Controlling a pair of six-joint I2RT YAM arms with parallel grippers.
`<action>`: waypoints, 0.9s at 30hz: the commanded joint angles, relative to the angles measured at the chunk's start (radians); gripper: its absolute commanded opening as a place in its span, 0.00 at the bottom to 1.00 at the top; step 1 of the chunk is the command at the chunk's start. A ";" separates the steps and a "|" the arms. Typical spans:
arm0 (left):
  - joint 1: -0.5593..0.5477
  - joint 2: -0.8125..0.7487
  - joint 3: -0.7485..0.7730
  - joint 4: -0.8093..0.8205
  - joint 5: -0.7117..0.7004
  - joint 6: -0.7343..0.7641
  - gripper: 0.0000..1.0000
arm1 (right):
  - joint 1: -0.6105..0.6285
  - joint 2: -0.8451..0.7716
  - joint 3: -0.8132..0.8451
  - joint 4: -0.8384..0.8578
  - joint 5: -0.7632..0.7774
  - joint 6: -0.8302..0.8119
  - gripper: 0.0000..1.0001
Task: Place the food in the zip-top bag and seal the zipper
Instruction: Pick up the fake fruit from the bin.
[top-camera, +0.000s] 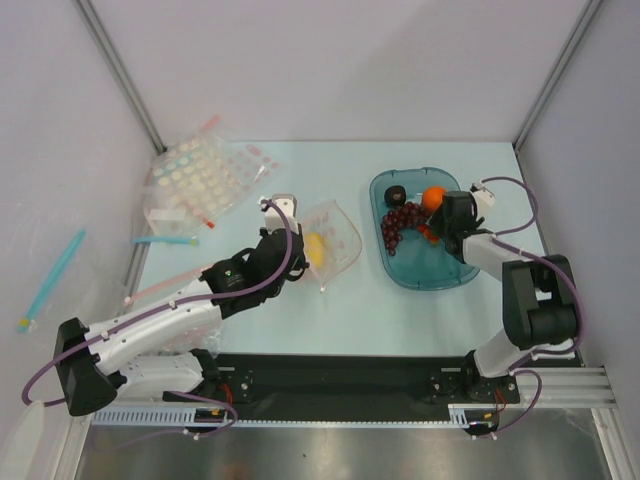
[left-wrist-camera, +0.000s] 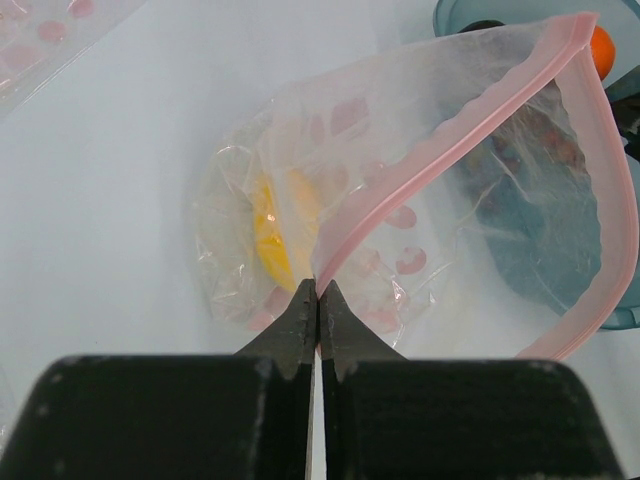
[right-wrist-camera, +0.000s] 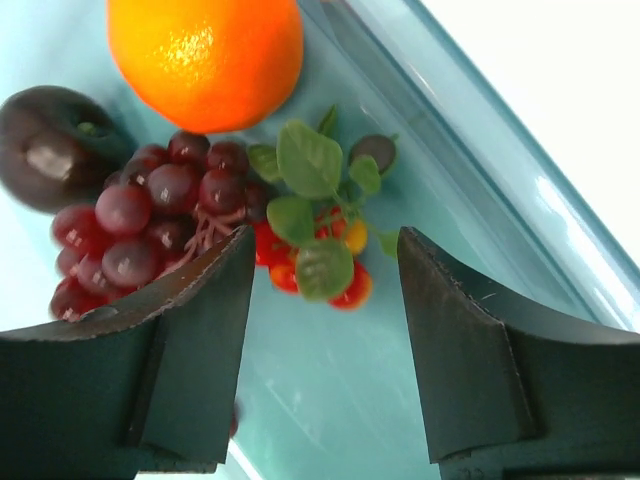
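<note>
The zip-top bag is clear with faint pink marks and lies left of the teal tray. My left gripper is shut on its pale pink zipper strip at the near end, holding the mouth open toward the tray. A yellow lemon-like piece lies inside the bag. My right gripper is open low over the tray floor, its jaws either side of the red-and-green bunch, not touching it. The orange, plum and grapes lie beside it.
Clear bags with pastel dots are piled at the back left. A blue strip and a pink strip lie by the left wall. Grey walls with metal posts close in the table on three sides.
</note>
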 joint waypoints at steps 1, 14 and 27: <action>0.006 -0.020 0.021 0.004 -0.004 -0.012 0.00 | -0.005 0.063 0.073 0.049 0.017 -0.026 0.63; 0.007 -0.005 0.022 0.001 -0.010 -0.007 0.00 | -0.011 0.121 0.081 0.030 -0.012 0.050 0.02; 0.006 -0.011 0.024 0.003 -0.004 -0.005 0.00 | 0.119 -0.280 -0.040 0.041 0.008 -0.014 0.00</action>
